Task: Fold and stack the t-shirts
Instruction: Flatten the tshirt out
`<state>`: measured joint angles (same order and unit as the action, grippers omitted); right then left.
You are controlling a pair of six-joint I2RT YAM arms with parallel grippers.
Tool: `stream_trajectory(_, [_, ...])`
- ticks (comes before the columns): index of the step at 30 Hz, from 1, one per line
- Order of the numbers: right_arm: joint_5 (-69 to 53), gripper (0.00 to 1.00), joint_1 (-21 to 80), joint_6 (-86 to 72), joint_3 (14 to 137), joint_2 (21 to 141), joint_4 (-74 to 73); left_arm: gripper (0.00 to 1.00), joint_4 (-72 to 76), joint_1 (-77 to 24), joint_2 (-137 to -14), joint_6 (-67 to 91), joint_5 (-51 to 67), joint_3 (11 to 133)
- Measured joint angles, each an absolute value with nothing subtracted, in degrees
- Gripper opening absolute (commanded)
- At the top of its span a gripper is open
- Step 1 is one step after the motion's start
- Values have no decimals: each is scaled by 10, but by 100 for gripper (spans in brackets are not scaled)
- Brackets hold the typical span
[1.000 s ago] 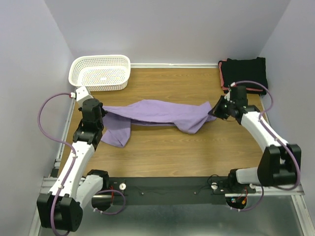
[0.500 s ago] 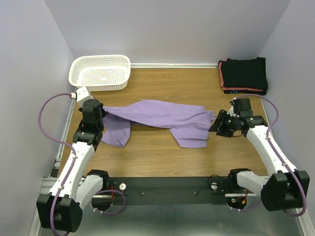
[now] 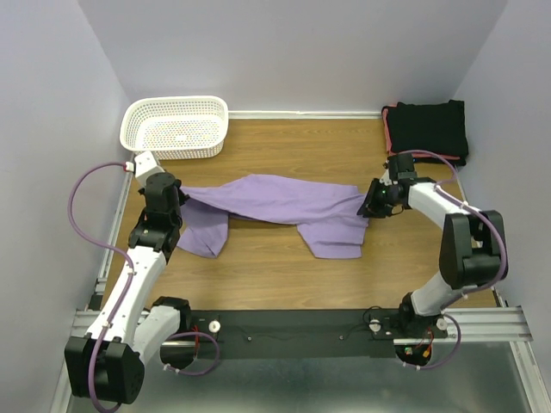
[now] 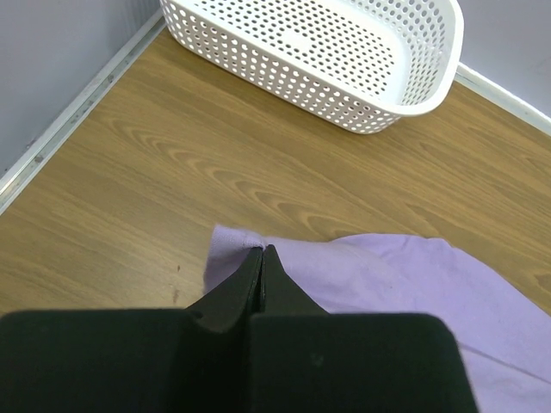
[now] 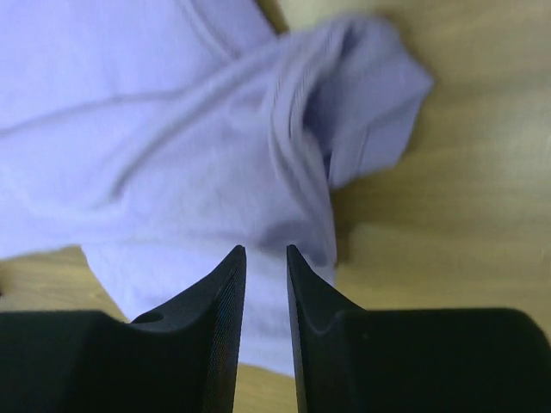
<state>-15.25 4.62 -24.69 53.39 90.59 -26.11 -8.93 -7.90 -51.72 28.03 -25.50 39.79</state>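
Observation:
The lavender t-shirt [image 3: 275, 202] lies crumpled in a long band across the middle of the table. My left gripper [image 3: 176, 196] is shut on its left edge; in the left wrist view the fingertips [image 4: 261, 249] pinch a corner of the cloth [image 4: 387, 275]. My right gripper [image 3: 368, 205] hovers at the shirt's right end, its jaws partly open. In the right wrist view the gripper [image 5: 265, 251] stands just above bunched lavender folds [image 5: 172, 155] without gripping them. Folded black t-shirts [image 3: 428, 129], one with a coral-red edge, are stacked at the back right corner.
A white mesh basket [image 3: 176, 127] stands at the back left, also seen in the left wrist view as the basket [image 4: 327, 52]. Walls close in the table on the left, back and right. Bare wood [image 3: 284, 267] lies in front of the shirt.
My right gripper let go of the shirt's right end, which dropped flat onto the table. The right arm came down at that edge. The left gripper kept its hold.

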Motion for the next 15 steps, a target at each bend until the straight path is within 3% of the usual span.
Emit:
stream_trajectory(9, [-137, 37, 46, -253, 690, 1087, -222, 0, -87, -79, -530, 276, -262, 398])
stream_trajectory(15, [-117, 59, 46, -243, 778, 1143, -206, 0, -87, -79, -536, 276, -263, 398])
